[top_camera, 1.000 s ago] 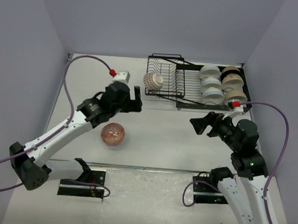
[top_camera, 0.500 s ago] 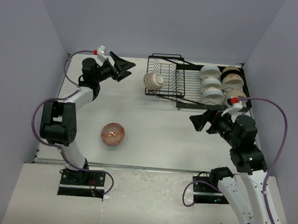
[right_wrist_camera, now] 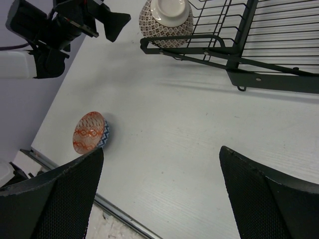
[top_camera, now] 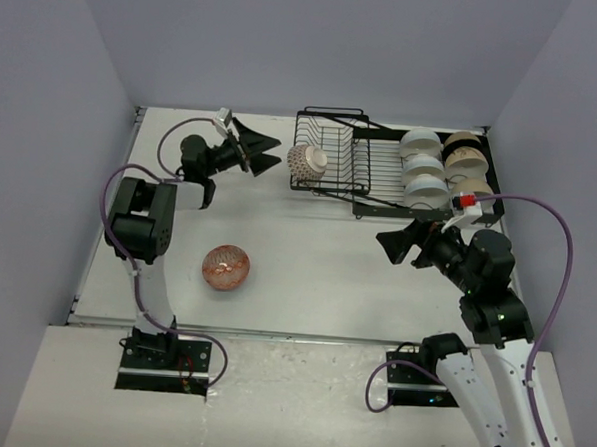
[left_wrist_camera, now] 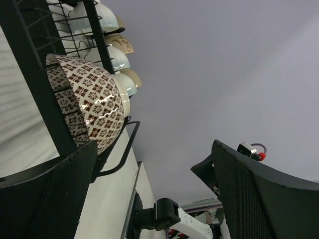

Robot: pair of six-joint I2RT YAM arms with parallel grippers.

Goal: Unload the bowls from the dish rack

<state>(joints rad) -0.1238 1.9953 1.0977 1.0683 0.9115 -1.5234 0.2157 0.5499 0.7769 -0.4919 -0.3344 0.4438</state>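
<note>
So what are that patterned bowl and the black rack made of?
The patterned bowl looks like glazed ceramic: wavy glossy highlights run across its brown-and-white print. The dish rack looks like metal wire with a matte black coating, judging by its thin rigid rods, though that's not certain.

High overhead, two low wrist views; patterned bowl (top_camera: 308, 162) in all.

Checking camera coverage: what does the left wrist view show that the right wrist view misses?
Only left wrist: the plain white and beige ceramic bowls deeper in the black wire dish rack. Only right wrist: the orange-patterned round bowl on the white table, and the left arm's open black fingers. Both: the brown-and-white patterned ceramic bowl at the rack's end.
</note>
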